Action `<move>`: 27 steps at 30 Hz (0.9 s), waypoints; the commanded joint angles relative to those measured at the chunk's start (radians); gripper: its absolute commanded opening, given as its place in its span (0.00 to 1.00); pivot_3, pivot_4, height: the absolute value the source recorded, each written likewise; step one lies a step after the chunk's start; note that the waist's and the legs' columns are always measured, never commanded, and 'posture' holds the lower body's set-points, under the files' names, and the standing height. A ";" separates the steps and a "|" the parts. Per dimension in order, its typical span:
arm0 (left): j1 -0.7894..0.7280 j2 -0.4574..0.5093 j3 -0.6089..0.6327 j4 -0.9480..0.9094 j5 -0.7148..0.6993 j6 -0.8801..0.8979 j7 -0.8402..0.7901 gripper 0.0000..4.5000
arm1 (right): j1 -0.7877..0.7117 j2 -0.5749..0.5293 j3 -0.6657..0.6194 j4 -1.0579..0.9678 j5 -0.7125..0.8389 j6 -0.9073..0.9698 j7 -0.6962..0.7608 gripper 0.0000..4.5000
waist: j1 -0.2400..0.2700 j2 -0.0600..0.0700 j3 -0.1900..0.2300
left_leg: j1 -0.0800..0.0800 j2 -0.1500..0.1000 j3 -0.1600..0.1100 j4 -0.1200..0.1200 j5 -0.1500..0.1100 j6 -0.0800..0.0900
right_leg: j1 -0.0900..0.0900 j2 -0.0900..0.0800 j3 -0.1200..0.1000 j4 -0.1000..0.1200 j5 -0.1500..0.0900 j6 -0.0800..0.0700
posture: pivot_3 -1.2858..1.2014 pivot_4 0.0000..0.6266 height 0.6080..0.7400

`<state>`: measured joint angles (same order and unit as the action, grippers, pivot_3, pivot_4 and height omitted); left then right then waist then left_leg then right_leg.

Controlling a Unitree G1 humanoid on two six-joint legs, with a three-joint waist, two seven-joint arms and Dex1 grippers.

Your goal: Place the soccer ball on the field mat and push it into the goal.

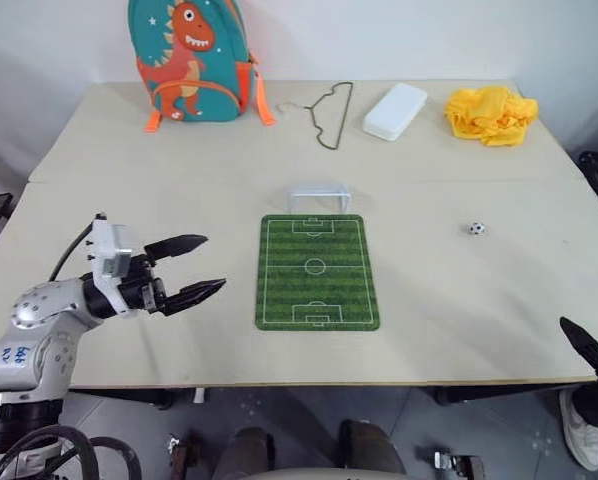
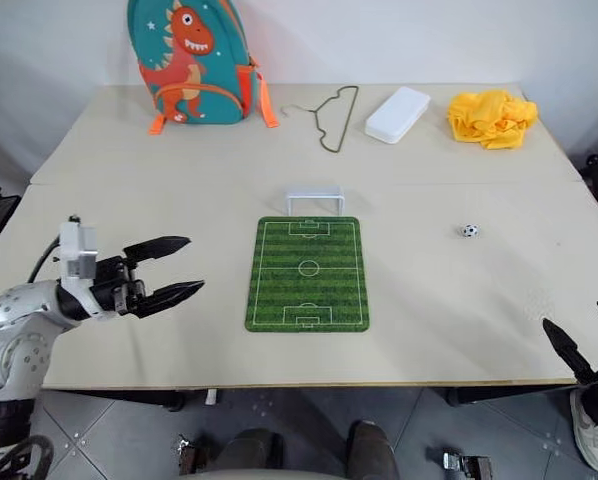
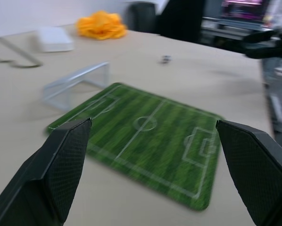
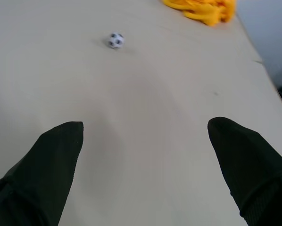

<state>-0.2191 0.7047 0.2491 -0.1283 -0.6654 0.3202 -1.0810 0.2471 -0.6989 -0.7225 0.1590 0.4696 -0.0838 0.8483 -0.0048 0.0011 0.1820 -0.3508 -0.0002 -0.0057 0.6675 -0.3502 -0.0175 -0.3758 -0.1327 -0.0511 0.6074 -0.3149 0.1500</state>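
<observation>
Two black-fingered grippers sit at the lower frame edges: the left gripper (image 1: 197, 268) at lower left and the right gripper (image 2: 582, 332) at lower right, each spread wide and holding nothing. At centre lies the field mat (image 1: 316, 271), the goal (image 1: 318, 196) touching its top edge. Right of centre, the soccer ball (image 1: 476, 229) rests on the bare table (image 1: 459, 300), well apart from the mat.

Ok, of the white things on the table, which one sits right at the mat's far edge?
The goal, the low frame at the field mat's far end. The white box lies further back, and the soccer ball rests off to the right.
</observation>
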 commanded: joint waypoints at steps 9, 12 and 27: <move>0.017 -0.019 0.002 -0.039 -0.026 0.031 -0.010 1.00 | -0.573 -0.040 0.373 -0.070 -0.069 0.428 -0.217 0.99 | -0.025 0.005 0.003 | 0.000 0.001 -0.003 0.003 0.001 0.000 | -0.003 0.000 0.002 0.004 0.000 0.000 | 0.52 0.24 1.00; 0.020 -0.025 -0.006 -0.047 -0.024 0.043 -0.008 1.00 | -0.753 -0.006 0.511 0.024 -0.193 0.538 -0.332 0.99 | -0.015 0.005 0.003 | -0.003 0.001 -0.005 0.005 0.001 -0.001 | -0.005 0.000 -0.001 0.005 0.000 0.000 | 0.52 0.24 1.00; 0.047 -0.029 0.013 -0.097 -0.044 0.065 0.015 1.00 | -0.983 0.063 0.539 0.282 -0.282 0.518 -0.439 0.99 | -0.003 0.005 0.003 | -0.024 -0.001 -0.008 0.014 0.002 -0.002 | -0.020 -0.001 -0.006 0.014 0.001 0.001 | 0.52 0.24 1.00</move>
<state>-0.1795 0.6758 0.2344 -0.1891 -0.6835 0.3881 -1.0692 -0.7211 -0.6162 -0.1435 0.4440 0.1793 0.4565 0.4085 -0.0079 0.0057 0.1848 -0.3739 -0.0017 -0.0132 0.6817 -0.3484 -0.0193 -0.3956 -0.1336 -0.0572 0.6214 -0.3136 0.1511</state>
